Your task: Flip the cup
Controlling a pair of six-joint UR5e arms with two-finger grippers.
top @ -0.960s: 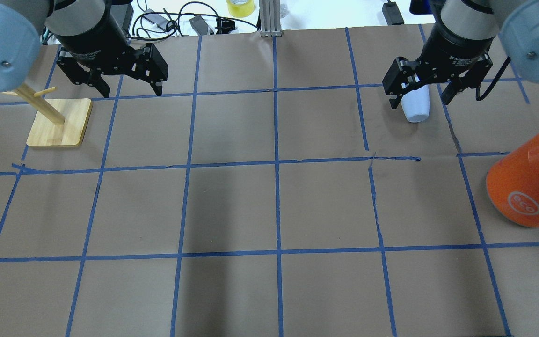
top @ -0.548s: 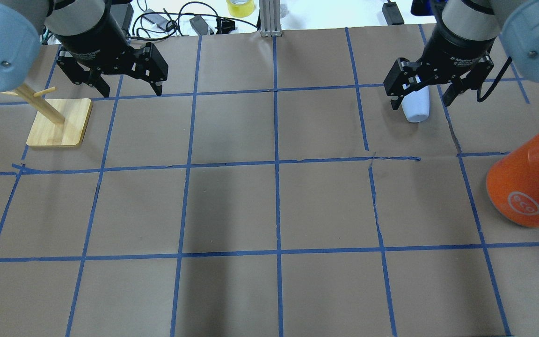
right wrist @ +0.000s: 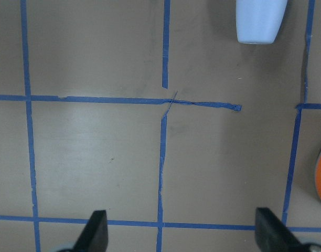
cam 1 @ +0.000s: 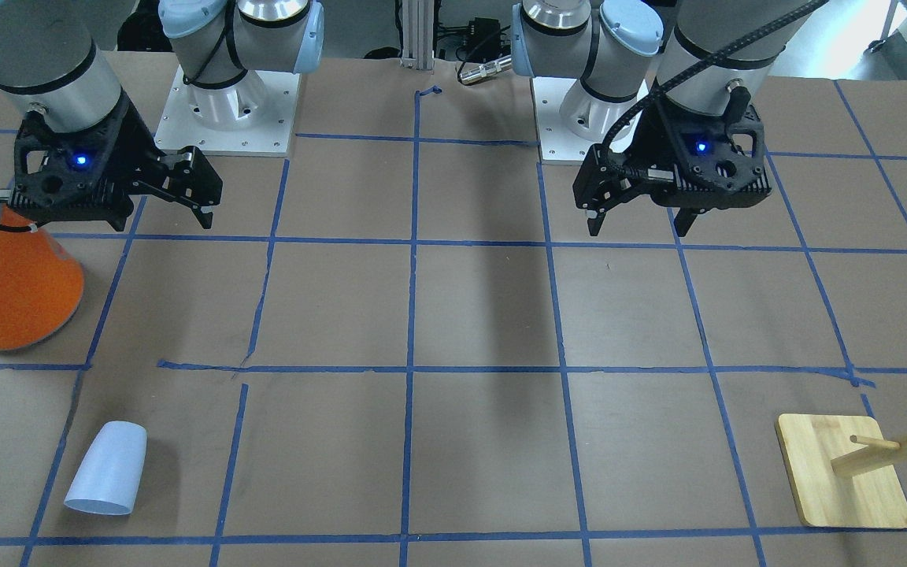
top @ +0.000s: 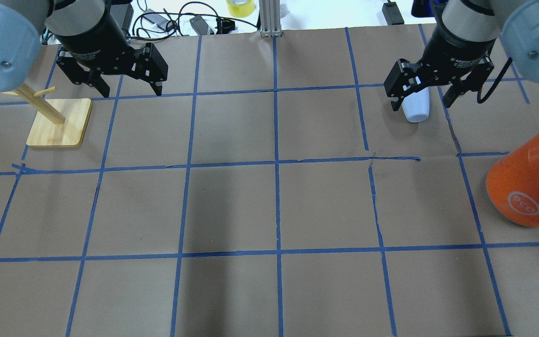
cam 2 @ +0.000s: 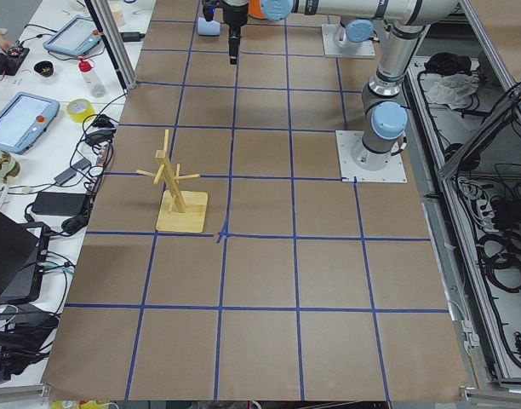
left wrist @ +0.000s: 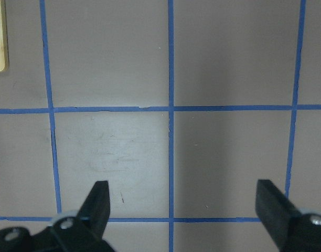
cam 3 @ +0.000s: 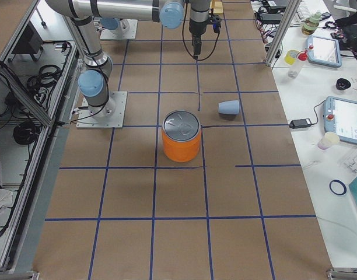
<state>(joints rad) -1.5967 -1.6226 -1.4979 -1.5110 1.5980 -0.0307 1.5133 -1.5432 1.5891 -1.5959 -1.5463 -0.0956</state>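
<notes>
The cup (cam 1: 107,468) is pale blue-white and lies on its side on the brown paper. Its narrow base points toward the robot and its wider rim toward the far edge. It also shows in the right wrist view (right wrist: 260,21) at the top edge, and in the exterior right view (cam 3: 229,107). My right gripper (right wrist: 184,231) is open and empty, held high above the table, on the robot's side of the cup. In the overhead view the right gripper (top: 420,104) partly covers the cup (top: 417,112). My left gripper (top: 132,92) is open and empty over bare paper (left wrist: 185,202).
A large orange can (top: 524,187) with a silver top stands at the right edge, nearer the robot than the cup. A wooden peg stand (top: 59,122) sits at the far left near my left gripper. Cables and a yellow tape roll (top: 240,7) lie beyond the far edge.
My right gripper has stayed still over the cup. The cup and my left arm have not moved.
</notes>
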